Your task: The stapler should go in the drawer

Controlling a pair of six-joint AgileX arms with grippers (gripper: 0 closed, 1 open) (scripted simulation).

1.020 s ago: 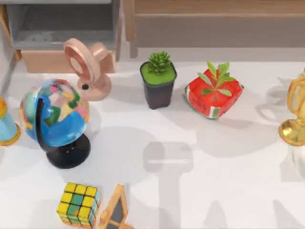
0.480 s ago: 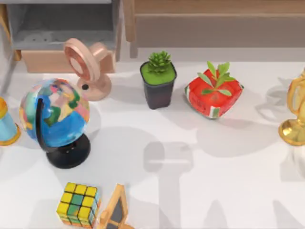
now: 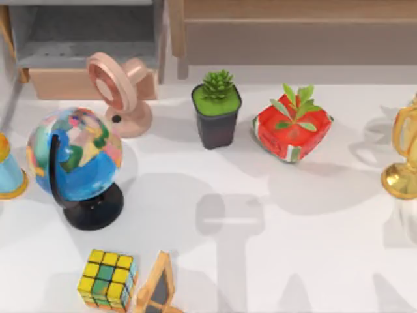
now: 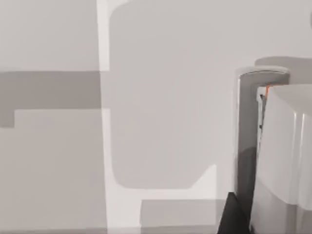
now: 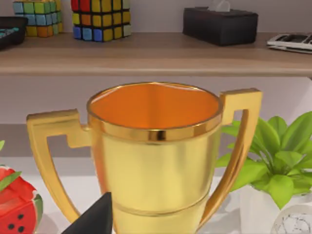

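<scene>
Seemingly the stapler (image 4: 287,141) is the pale block with a thin dark edge standing right against the dark tip of the left claw (image 4: 235,218), over bare white table (image 4: 161,97). It looks touching or nearly so. Whether that claw is apart, together or clamped on the stapler cannot be told.

The drawer (image 3: 62,83) lies well away from that spot. It is pulled open at the table's far left corner, grey floor bare, with its tan front just behind the pink fan (image 3: 120,91) and the globe (image 3: 75,156).

My judgement is that the step in hand is getting or securing hold of the stapler; the carry has not begun. The next move calls for a sure grip, then a lift high enough to pass over the globe and fan, and a release above the grey floor rather than on the front lip.

The right claw (image 5: 95,219) hangs idle close in front of the gold trophy (image 5: 156,146), with a leafy plant (image 5: 273,165) just beyond it to one side. Its state cannot be told either.

Against the earlier top views, nothing on the table has moved: cube (image 3: 107,279), green pot (image 3: 217,107) and red planter (image 3: 291,127) sit as before. Only the soft shadow at the table's middle has shifted very slightly.
</scene>
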